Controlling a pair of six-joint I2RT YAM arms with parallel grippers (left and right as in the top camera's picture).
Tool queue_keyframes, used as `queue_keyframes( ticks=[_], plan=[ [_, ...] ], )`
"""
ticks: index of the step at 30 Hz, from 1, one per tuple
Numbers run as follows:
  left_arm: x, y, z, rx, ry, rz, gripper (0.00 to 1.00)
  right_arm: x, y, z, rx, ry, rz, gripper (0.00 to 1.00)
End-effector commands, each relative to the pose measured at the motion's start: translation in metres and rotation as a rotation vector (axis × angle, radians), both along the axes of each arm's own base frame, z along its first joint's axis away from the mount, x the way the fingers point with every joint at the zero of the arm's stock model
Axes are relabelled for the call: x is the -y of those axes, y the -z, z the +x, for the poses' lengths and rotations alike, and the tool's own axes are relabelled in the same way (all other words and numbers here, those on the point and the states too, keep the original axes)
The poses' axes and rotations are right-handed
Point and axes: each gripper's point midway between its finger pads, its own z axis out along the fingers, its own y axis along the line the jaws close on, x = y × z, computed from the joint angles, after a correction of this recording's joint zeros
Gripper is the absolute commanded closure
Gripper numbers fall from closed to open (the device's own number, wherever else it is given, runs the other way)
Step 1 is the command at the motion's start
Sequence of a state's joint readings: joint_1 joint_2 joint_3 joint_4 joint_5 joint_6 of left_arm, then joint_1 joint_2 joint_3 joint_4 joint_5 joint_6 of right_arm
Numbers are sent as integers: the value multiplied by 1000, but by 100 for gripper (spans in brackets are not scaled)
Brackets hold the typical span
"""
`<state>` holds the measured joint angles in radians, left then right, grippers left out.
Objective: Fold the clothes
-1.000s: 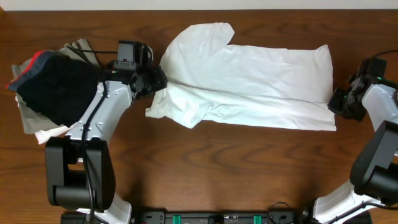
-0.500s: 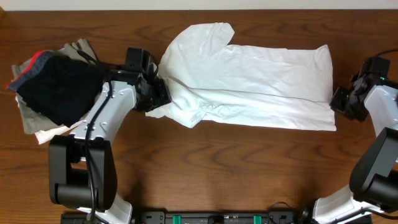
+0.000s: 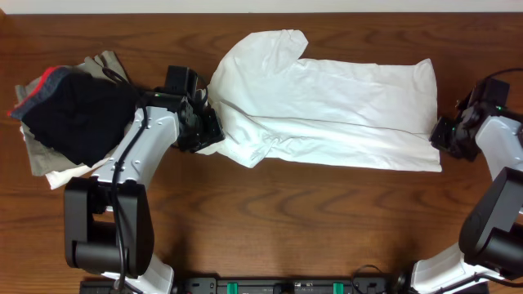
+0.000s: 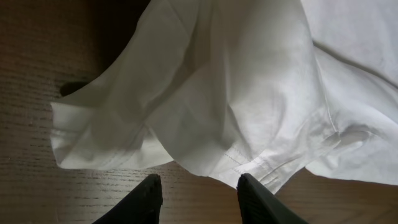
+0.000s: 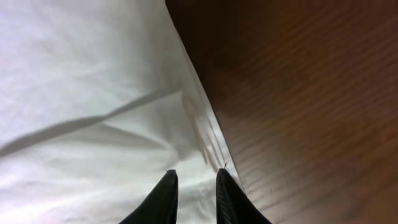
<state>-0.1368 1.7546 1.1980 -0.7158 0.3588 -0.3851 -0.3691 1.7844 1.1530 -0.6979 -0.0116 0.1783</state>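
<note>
The left claw point(image 4: 199, 198) stands spread at the left end of the white garment point(image 3: 343, 106), its jaws hovering just short of a bunched, folded-over flap of cloth, with bare bench point(image 3: 286, 220) showing in the gap and nothing pinched. The right claw point(image 5: 194, 186) sits at the opposite end, jaws only slightly parted over the stitched hem. The cloth looks flat behind the gap, so as far as I can see it grips nothing.

The garment lies spread across the middle of the bench, long side running left to right, 1 sleeve poking toward the far edge and the near-left corner rumpled.

What could go wrong from here:
- The left flap is several layers deep. A shallow bite would likely catch only the top layer, and the rest would trail and spoil the fold.
- The right jaws sit at the very edge of thin, slippery cloth, so a nip that close to the hem could slide off as soon as tension comes on.
- If the 2 claws lift unevenly, the whole piece may skew or drag rather than fold.
- The left arm works near the black garment point(image 3: 78, 114) and khaki-grey garment point(image 3: 34, 155), and a wide swing might snag them.

No brand, label or readable writing shows anywhere — the cloth is plain.
</note>
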Motion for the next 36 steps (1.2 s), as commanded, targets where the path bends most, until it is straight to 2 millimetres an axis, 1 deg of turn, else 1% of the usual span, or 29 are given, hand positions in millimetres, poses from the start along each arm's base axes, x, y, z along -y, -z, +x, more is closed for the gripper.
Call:
queue_keyframes(
  ticks=[1, 4, 8, 9, 13, 17, 21, 24, 31, 32, 33, 34, 35, 36],
  plan=[
    [-3, 9, -6, -28, 6, 19, 57, -2, 2, -5, 1, -9, 5, 80],
    [-3, 9, -6, -29, 6, 19, 57, -5, 10, -12, -16, -9, 12, 80],
    [-3, 10, -8, -38, 6, 19, 56, -10, 27, -21, -20, -8, 23, 80],
    [-3, 10, -9, -40, 6, 20, 53, -11, 31, -23, -20, -8, 24, 80],
    [-3, 14, -10, -50, 6, 21, 52, -16, 40, -28, -19, -11, 37, 79],
    [-3, 22, -12, -78, 4, 19, 52, -17, 42, -31, -25, -11, 41, 79],
    [3, 29, -11, -86, 17, 14, 52, -17, 42, -32, -32, -11, 43, 78],
    [10, 34, -9, -79, 37, 14, 52, -18, 42, -32, -31, -12, 48, 78],
    [34, 42, 1, -25, 98, 7, 52, -20, 43, -33, -35, -14, 60, 78],
    [38, 43, 2, -17, 105, 6, 53, -20, 43, -33, -35, -14, 60, 78],
    [40, 43, 3, -11, 111, 5, 64, -20, 43, -33, -36, -14, 60, 78],
    [42, 42, 4, -4, 114, 3, 81, -21, 43, -34, -36, -14, 60, 78],
    [43, 42, 6, 4, 116, 1, 94, -21, 43, -34, -37, -14, 61, 78],
    [47, 40, 7, 13, 119, -13, 94, -21, 43, -34, -37, -14, 61, 78]
  ],
)
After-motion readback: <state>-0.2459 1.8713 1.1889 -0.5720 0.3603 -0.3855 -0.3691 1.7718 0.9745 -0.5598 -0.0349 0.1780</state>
